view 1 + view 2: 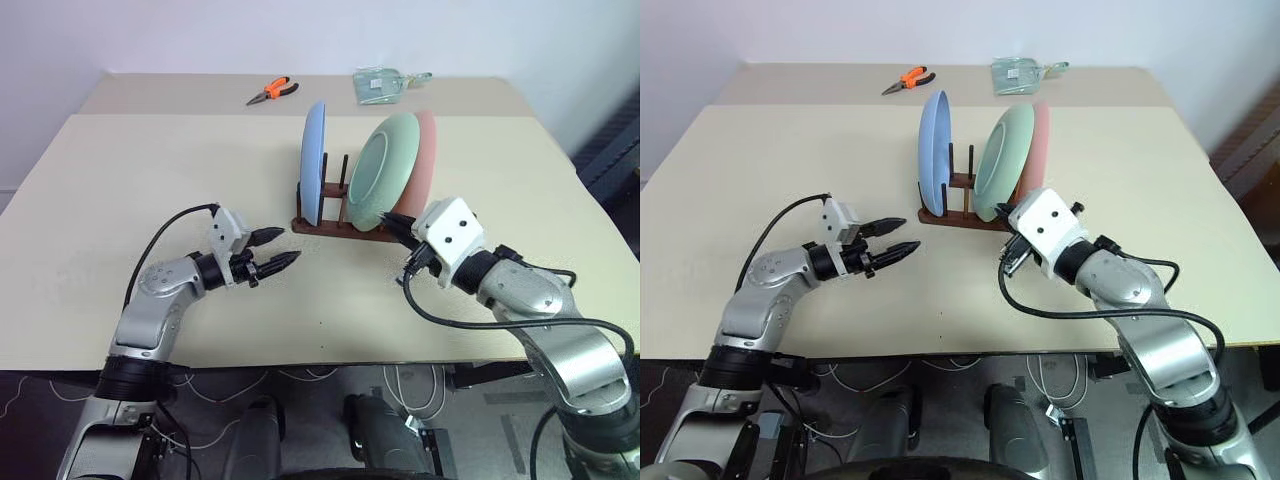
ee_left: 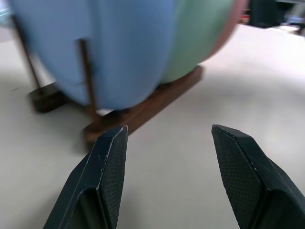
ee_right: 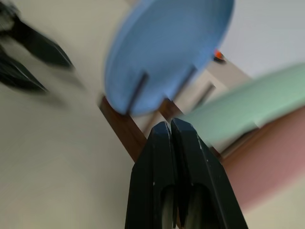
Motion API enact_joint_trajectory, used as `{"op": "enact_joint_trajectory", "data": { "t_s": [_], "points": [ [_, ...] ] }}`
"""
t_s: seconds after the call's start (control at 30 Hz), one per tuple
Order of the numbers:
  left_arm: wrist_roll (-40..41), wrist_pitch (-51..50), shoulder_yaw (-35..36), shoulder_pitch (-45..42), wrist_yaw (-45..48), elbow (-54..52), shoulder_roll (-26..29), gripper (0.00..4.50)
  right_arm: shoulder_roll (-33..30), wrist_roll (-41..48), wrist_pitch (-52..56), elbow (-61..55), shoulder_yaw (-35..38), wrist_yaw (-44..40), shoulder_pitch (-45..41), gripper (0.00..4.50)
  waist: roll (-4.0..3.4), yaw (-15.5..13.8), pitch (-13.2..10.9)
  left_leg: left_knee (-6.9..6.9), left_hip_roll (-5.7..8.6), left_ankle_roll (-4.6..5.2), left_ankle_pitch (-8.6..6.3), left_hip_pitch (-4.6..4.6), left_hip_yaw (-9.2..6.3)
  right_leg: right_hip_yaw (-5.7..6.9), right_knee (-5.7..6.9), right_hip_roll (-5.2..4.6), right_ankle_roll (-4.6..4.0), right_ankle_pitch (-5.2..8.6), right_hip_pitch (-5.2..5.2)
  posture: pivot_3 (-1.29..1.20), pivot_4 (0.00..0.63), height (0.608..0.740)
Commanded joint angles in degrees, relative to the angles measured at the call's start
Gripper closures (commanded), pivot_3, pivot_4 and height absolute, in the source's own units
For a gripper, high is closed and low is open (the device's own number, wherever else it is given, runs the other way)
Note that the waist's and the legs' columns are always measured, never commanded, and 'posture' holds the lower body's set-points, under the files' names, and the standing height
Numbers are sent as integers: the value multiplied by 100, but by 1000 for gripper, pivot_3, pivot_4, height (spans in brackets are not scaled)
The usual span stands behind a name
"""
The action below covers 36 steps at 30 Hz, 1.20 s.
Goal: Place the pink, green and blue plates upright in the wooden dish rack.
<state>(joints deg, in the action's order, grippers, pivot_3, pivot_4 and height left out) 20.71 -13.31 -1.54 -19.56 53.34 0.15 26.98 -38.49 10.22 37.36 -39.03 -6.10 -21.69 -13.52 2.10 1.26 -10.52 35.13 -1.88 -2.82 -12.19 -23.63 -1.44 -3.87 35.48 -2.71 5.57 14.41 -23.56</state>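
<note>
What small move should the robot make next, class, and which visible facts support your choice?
Probably draw both arms back from the wooden dish rack. The blue plate, green plate and pink plate all stand in it already, the right tool is shut on nothing, and the left tool is open and empty.

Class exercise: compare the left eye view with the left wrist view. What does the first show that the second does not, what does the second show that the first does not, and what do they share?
Left eye view alone: orange pliers and a clear packet at the table's far end, and the right tool, shut, near the rack.

Left wrist view alone: the textured inner faces of the left tool's fingers, seen close.

Shared: the blue plate, green plate and pink plate standing in the wooden dish rack, the table, and the open left tool.
</note>
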Motion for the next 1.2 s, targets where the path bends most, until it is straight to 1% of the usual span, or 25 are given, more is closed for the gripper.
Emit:
{"op": "enact_joint_trajectory", "data": {
  "t_s": [0.03, 0.13, 0.5, 0.7, 0.77, 0.83, 0.9, 0.97, 1.03, 1.1, 1.2],
  "points": [
    [41, 17, -5, -145, 55, -93, 13, 1617, -4, -334, 64, 42, -38, 109, -68, 4444, 0, -13, 0, 0, 0, 0, 0, -1, 1, -1, -1, -1, 0, 0, 0, 0, 150, 732],
    [26, 12, 8, -159, 61, -82, 18, 1617, -41, -560, 38, 155, -120, 52, -68, 4444, 0, -39, 0, 0, 2, 0, 0, -8, 1, -1, -10, -2, 1, 0, 0, 0, 150, 732],
    [-76, 65, 79, -12, -90, -182, 84, 1617, 296, -915, -325, 487, -460, -162, -636, 4444, 0, -30, 0, 3, 3, 1, 0, -15, -1, 0, -10, 3, 4, -1, -2, 0, 150, 732],
    [-130, 84, 87, 71, -192, -216, 78, 1617, 354, -1073, -389, 569, -545, -293, -667, 4444, 0, -34, 0, 4, 3, 1, 0, -15, -2, 1, -8, 3, 5, -1, -1, 0, 150, 732],
    [-198, 138, 121, 113, -219, -154, 134, 1617, 212, -1043, -389, 557, -304, -388, -448, 4444, 1, -45, 1, 5, 3, 1, 0, -15, -2, 1, -8, 3, 5, -1, -1, 0, 150, 732],
    [-295, 231, 189, 127, -281, 12, 202, 1617, 91, -794, -338, 470, 99, -602, -120, 4444, 1, -69, 1, 5, 4, 1, 0, -15, -3, 2, -8, 3, 5, -1, 1, 0, 150, 732],
    [-428, 382, 293, 142, -350, 279, 339, 1617, 5, -317, -377, 307, 650, -999, 433, 4444, 1, -70, 1, 6, 6, 1, 0, -16, -3, 2, -10, 1, 7, 0, 3, 0, 150, 732],
    [-493, 554, 468, 139, -438, 573, 478, 1617, 75, 136, -579, 326, 1346, -1252, 960, 4444, 2, -61, 1, 4, 6, 2, -1, -15, -6, 3, -10, 2, 9, 2, 7, 0, 150, 732],
    [-453, 615, 699, 103, -487, 944, 623, 1617, 207, 413, -743, 561, 1949, -1289, 1287, 4444, 1, -25, 1, 5, 4, 3, -1, -11, -6, 3, -5, 4, 9, 2, 6, 0, 150, 732],
    [-458, 714, 863, 106, -476, 1253, 782, 1617, 285, 597, -911, 887, 2355, -1340, 1507, 4444, 1, -7, 1, 6, 3, 3, -1, 4, 0, 0, 5, 4, 8, 1, 11, 0, 150, 732],
    [-519, 882, 966, 172, -499, 1449, 912, 1617, 236, 555, -1308, 1420, 2563, -1466, 1743, 4444, 2, -24, 1, 5, 1, 3, -1, 18, 0, 0, 6, 4, 7, 1, 22, 0, 150, 732]
  ]
}}
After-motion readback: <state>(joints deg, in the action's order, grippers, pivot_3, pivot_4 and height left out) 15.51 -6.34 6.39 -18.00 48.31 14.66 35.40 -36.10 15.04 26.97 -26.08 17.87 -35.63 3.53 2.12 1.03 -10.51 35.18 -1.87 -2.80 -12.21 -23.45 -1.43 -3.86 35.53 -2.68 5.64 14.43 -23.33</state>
